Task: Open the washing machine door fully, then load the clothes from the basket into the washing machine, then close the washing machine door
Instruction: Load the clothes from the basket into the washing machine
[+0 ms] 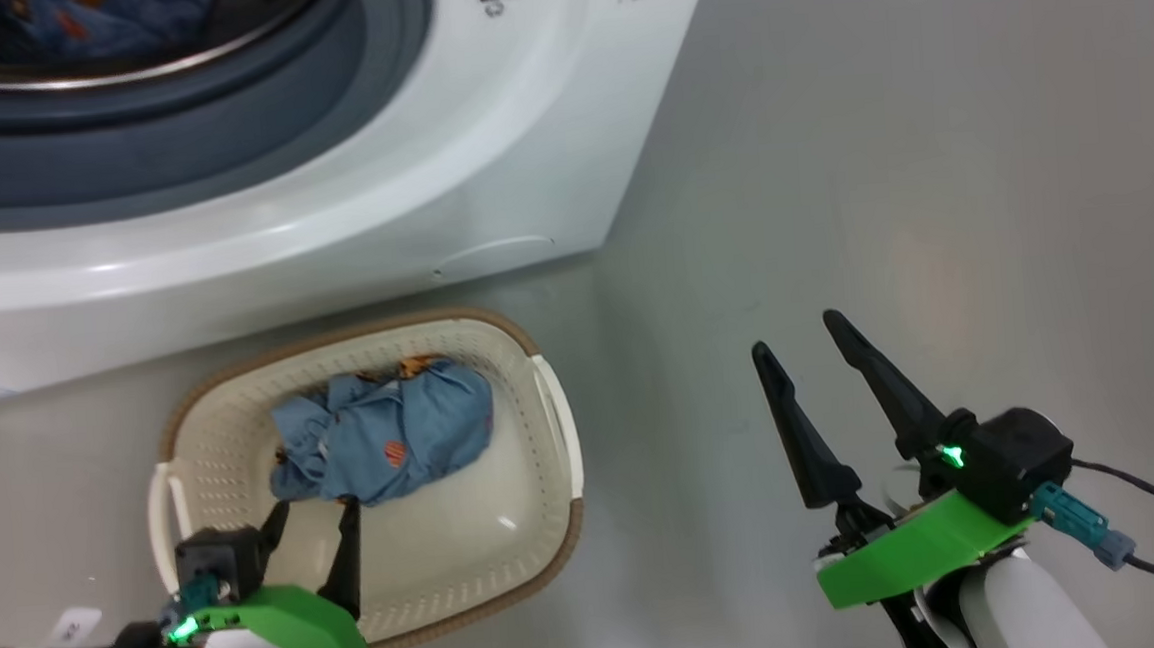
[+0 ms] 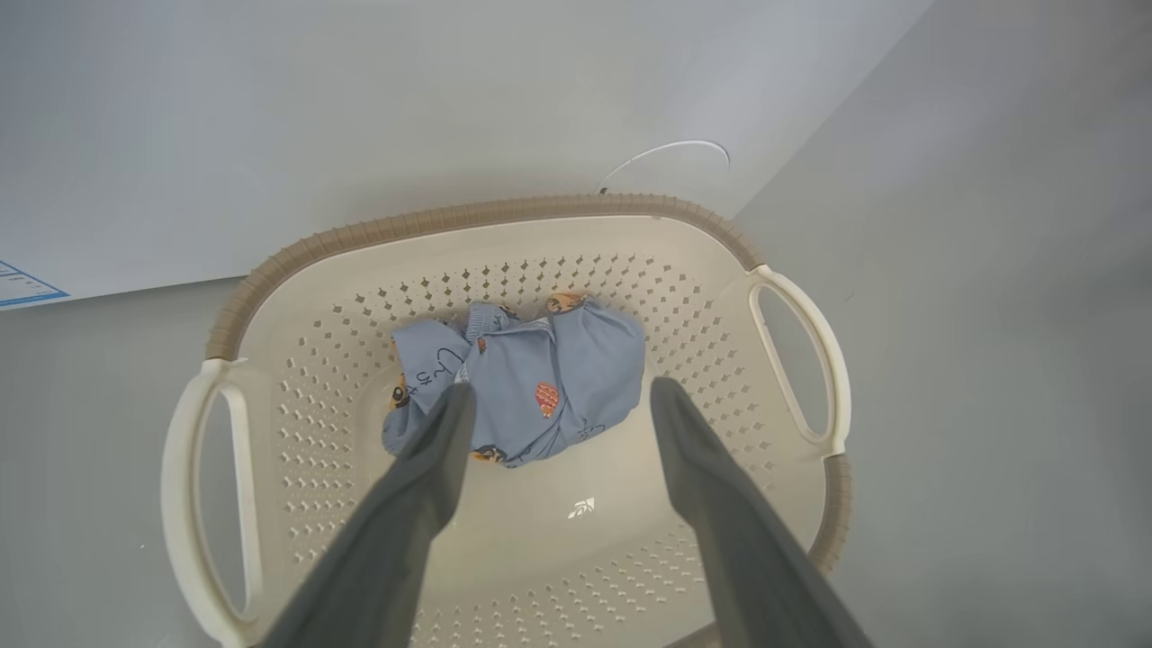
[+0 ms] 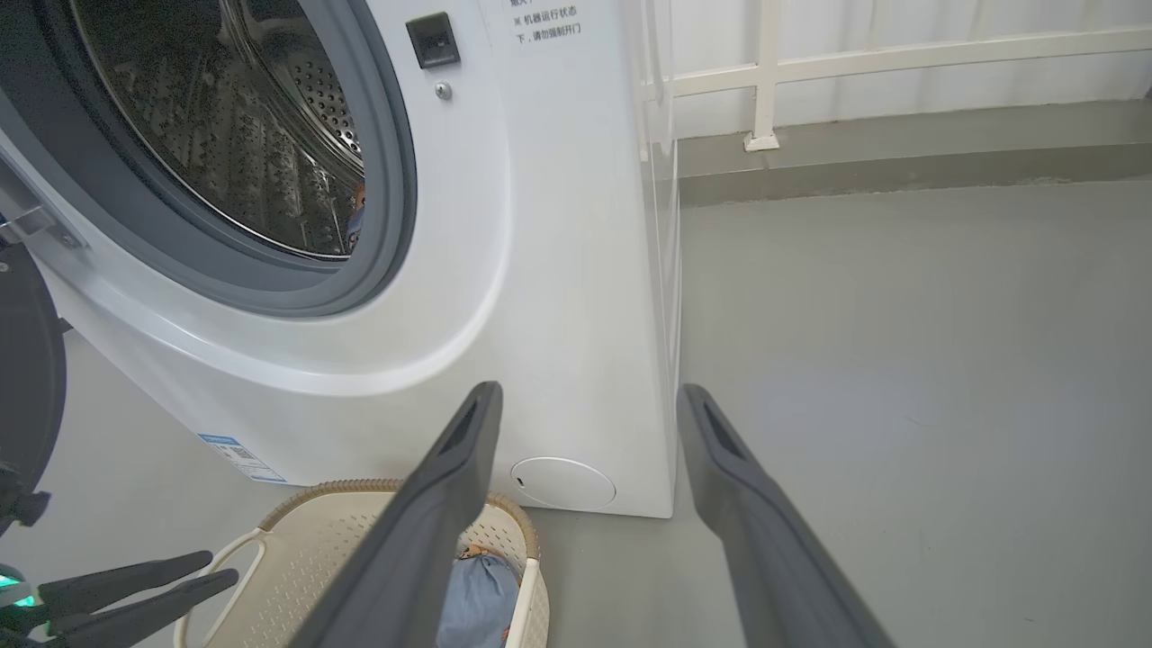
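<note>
The washing machine [image 1: 447, 162] stands with its drum open, and a blue printed garment [image 1: 67, 20] lies inside. Its door [image 3: 31, 378] shows as a black rim swung out at the left edge of the right wrist view. On the floor in front sits the basket [image 1: 471, 561] with a bunched light blue piece of the clothes [image 1: 388, 436] in it. My left gripper [image 1: 315, 515] is open over the basket, its fingertips just short of the garment's near edge. My right gripper [image 1: 793, 336] hangs open over bare floor to the right.
Grey floor [image 1: 930, 192] stretches to the right of the machine. A white railing [image 3: 765, 81] and a kerb run along the far side. A round cover [image 3: 562, 481] sits low on the machine front, just behind the basket [image 3: 306, 540]. A cable trails from my right wrist.
</note>
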`<state>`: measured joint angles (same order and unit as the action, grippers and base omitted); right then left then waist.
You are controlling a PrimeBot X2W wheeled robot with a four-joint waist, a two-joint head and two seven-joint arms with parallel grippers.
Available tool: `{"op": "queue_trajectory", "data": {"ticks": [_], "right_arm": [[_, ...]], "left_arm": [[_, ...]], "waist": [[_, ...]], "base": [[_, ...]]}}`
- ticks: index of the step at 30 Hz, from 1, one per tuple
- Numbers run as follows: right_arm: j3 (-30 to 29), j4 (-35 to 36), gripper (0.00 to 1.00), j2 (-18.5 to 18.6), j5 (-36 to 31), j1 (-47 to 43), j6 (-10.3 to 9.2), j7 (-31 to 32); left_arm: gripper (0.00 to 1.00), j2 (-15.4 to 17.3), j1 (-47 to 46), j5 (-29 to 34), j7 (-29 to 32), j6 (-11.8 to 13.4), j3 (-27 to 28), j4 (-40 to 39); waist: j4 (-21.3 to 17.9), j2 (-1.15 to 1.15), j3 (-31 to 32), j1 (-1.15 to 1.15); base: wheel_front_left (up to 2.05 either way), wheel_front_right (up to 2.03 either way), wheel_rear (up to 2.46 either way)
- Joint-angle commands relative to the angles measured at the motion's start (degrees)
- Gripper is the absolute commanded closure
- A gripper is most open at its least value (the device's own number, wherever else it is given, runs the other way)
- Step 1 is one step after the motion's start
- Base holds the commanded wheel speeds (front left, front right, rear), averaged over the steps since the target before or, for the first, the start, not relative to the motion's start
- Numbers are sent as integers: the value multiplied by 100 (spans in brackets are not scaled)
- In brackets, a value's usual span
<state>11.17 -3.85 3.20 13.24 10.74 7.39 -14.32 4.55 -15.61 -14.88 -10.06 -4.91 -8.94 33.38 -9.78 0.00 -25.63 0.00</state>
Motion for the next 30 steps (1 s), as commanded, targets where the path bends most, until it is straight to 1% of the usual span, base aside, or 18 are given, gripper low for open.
{"op": "queue_trajectory", "data": {"ticks": [1, 6, 10, 13, 19, 25, 27, 30], "right_arm": [[185, 170, 0, -30, 49, 109, 10, -68], [309, 247, 0, -31, 168, 322, 10, -68], [367, 287, 0, -32, 223, 464, 10, -68], [381, 316, 0, -32, 238, 548, 10, -68], [451, 388, 0, -32, 220, 652, 10, -68], [367, 511, 0, -32, 192, 609, 10, -68], [341, 564, 0, -32, 183, 585, 10, -68], [346, 634, 0, -32, 168, 581, 10, -68]], "left_arm": [[0, 116, -139, -4, 26, -41, 135, 4], [0, 231, -565, -58, 240, -119, 46, 395], [0, 227, -907, -197, 547, -170, -14, 755], [0, 253, -1181, -181, 673, -188, -112, 1037], [0, 329, -1721, -180, 602, -206, -180, 1637], [0, 490, -2298, -146, 503, -215, -231, 2188], [0, 614, -2577, 29, 412, -223, -416, 2440], [0, 674, -2842, 65, 351, -233, -505, 2682]], "waist": [[-323, 0, -465, 0], [-477, 0, -868, 0], [-532, 0, -1129, 0], [-539, 0, -1288, 0], [-555, 0, -1555, 0], [-530, 0, -1851, 0], [-535, 0, -2006, 0], [-553, 0, -2161, 0]], "base": [[0, 0, 0], [0, 0, 0], [0, 0, 0], [0, 0, 0], [0, 0, 0], [0, 0, 0], [0, 0, 0], [0, 0, 0]]}}
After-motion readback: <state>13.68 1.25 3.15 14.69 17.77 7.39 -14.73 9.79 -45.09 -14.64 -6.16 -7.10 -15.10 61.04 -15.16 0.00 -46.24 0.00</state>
